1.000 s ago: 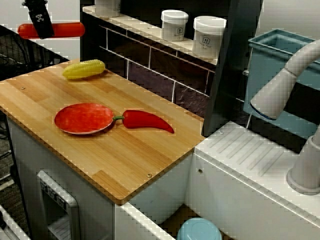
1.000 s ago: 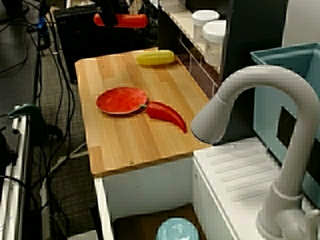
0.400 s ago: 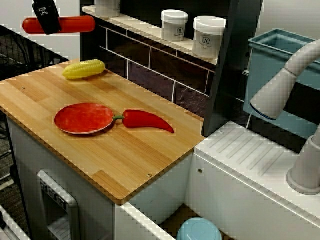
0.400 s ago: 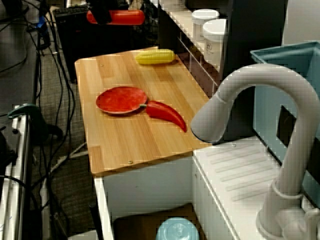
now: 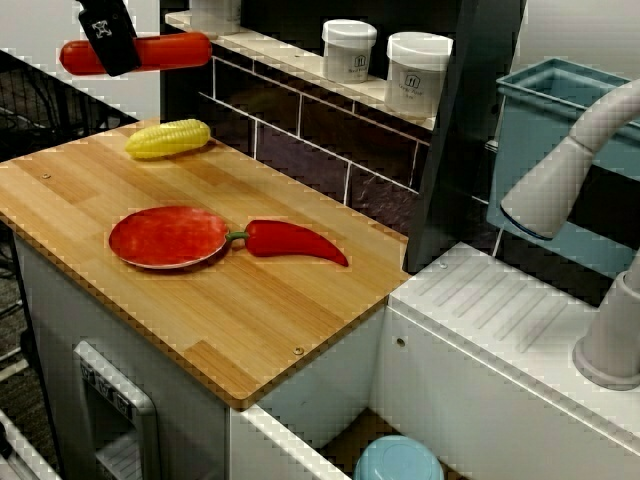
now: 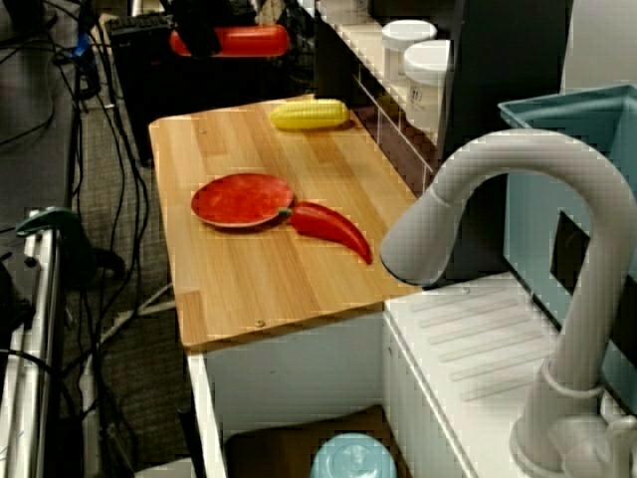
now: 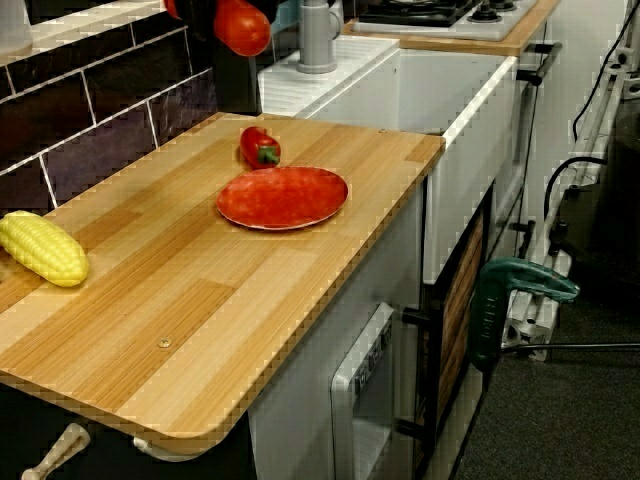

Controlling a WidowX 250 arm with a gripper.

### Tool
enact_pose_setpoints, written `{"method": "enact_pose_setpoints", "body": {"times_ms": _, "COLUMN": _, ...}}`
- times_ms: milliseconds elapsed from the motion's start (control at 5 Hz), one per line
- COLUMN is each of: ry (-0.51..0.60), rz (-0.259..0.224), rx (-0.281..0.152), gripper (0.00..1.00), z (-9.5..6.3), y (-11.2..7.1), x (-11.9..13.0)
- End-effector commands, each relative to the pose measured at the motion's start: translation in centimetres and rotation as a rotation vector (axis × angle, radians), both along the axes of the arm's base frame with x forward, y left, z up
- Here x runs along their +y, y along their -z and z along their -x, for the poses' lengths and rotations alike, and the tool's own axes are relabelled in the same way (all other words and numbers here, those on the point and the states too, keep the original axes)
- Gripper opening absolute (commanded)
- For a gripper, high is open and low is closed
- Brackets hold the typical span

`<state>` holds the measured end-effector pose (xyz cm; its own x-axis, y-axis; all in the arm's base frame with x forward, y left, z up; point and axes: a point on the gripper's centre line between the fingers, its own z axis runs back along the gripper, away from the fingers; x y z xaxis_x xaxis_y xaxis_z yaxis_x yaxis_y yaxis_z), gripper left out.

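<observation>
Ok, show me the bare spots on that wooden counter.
Bare: the counter in front of red plate and red pepper; the strip between plate and corn. Crowded around plate and pepper. The gripper holds a red sausage aloft at the corn end.

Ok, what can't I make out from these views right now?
High view: the gripper covers with its black body how the fingers sit on the red sausage.
View over the faucet: a dark background swallows them.
View along the counter: the top edge crops both.
High view: the blue round thing is cut by the bottom edge.
The jar labels are too small.
</observation>
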<state>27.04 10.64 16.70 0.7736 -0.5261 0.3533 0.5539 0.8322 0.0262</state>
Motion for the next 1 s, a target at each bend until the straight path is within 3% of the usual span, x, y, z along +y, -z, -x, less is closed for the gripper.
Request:
{"method": "enact_pose_setpoints", "body": {"times_ms": 0, "ry": 0.049, "rz": 0.001, "rx": -0.064, "gripper": 0.00, "z": 0.8, "y": -2.1, "x": -2.8}}
{"method": "enact_pose_setpoints", "body": {"times_ms": 400, "ry": 0.051, "rz": 0.009, "rx": -0.071, "gripper": 0.00, "z": 0.1, "y": -1.3, "x": -5.7}}
{"method": "enact_pose_setpoints", "body": {"times_ms": 800, "ry": 0.125, "rz": 0.017, "rx": -0.051, "gripper": 0.00, "z": 0.8, "y": 1.1, "x": -11.2}}
